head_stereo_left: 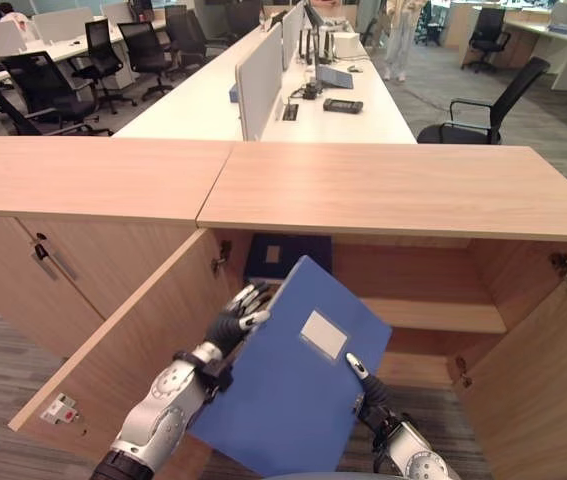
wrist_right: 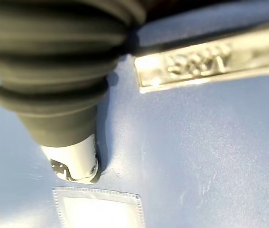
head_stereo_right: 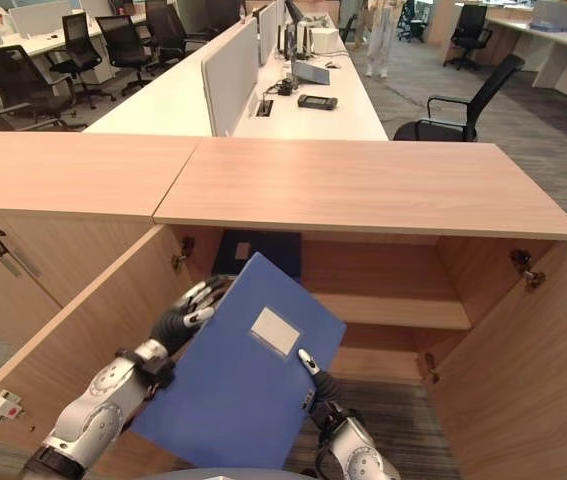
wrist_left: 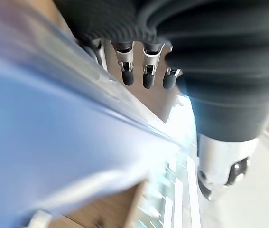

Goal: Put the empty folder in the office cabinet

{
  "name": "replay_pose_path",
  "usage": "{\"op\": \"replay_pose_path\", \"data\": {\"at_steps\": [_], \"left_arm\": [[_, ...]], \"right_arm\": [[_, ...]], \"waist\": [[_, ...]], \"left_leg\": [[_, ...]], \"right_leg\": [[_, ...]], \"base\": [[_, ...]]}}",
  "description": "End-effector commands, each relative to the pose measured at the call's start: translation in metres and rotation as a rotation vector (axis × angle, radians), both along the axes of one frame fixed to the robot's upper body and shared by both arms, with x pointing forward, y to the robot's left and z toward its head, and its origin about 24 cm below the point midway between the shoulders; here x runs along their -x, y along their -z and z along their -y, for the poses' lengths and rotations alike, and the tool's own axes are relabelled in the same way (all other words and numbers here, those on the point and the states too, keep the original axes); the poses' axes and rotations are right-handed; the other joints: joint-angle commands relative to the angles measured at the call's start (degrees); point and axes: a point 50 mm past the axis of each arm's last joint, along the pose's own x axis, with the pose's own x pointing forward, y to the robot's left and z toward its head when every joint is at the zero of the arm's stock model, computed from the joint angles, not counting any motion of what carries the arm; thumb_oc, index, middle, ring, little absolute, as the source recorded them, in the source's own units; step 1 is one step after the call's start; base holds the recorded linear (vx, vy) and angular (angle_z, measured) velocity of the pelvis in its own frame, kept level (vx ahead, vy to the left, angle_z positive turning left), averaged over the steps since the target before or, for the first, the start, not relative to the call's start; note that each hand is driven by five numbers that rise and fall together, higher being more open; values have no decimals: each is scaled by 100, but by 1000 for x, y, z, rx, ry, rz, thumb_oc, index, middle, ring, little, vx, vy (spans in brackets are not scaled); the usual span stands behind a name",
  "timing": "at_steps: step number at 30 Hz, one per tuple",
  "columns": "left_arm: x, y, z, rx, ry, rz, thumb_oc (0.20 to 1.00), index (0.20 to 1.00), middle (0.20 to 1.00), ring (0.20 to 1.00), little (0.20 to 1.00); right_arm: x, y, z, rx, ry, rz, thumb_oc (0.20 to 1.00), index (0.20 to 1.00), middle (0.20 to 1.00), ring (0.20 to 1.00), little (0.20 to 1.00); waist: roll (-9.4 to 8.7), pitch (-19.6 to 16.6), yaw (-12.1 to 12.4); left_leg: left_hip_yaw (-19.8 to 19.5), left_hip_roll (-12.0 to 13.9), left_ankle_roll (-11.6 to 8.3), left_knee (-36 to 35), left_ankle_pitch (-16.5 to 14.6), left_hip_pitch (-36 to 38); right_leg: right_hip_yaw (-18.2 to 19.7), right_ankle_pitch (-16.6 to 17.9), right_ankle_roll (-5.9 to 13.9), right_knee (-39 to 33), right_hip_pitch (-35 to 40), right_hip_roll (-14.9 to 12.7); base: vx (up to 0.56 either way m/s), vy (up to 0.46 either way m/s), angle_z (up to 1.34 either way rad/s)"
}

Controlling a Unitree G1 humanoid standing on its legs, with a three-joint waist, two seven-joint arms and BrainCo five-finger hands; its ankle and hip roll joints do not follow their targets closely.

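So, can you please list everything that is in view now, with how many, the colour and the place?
Blue plastic folder: one, blue, held tilted before the open cabinet.
Light wooden office cabinets: two, light wood, the right one's doors open, the left one's shut, in front.
Dark blue flat folder: one, inside the cabinet, at the back.
Black office chairs: several, behind the cabinet.
White desks: long rows, behind.
Left hand: on the folder's left edge.
Right hand: at the folder's right edge.
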Motion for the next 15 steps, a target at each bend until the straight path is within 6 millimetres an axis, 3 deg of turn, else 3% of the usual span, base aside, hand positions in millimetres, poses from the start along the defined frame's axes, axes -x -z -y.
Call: {"op": "replay_pose_path", "data": {"at_steps": [1,4,5,12,15], "left_arm": [[22,21,7,88,-33,-128,1000,1000,1000,1000,1000],[43,45,-14,91,-150,-242,1000,1000,1000,1000,1000],[59,68,-27,42,-228,-347,1000,1000,1000,1000,1000],[78,96,-43,-10,-339,-481,1000,1000,1000,1000,1000],[82,105,-45,-14,-378,-525,1000,1000,1000,1000,1000]], "right_arm": [[-28,-23,-40,-147,61,89,200,200,200,200,200],[-14,-2,12,-63,209,-13,200,200,200,200,200],[-9,-2,29,-16,263,-17,200,200,200,200,200],[-14,-2,49,57,284,-3,200,200,200,200,200],[-17,1,70,150,305,-21,200,200,200,200,200]], "waist": [[-248,122,12],[-266,145,-27],[-279,140,-25],[-241,180,29],[-222,257,75]], "left_leg": [[-582,-140,-42,11,-237,-74],[-635,-111,-61,11,-216,-95],[-697,-89,-78,11,-191,-113],[-917,12,-137,11,-81,-263],[-1054,134,-203,160,-29,-382]], "right_leg": [[-160,-268,458,41,433,-232],[-187,-312,443,79,411,-214],[-227,-347,426,114,398,-203],[-380,-532,343,384,235,-176],[-503,-747,236,648,158,-148]], "base": [[8,-18,13],[16,-50,16],[24,-57,15],[3,-59,18],[-8,-104,27]]}}
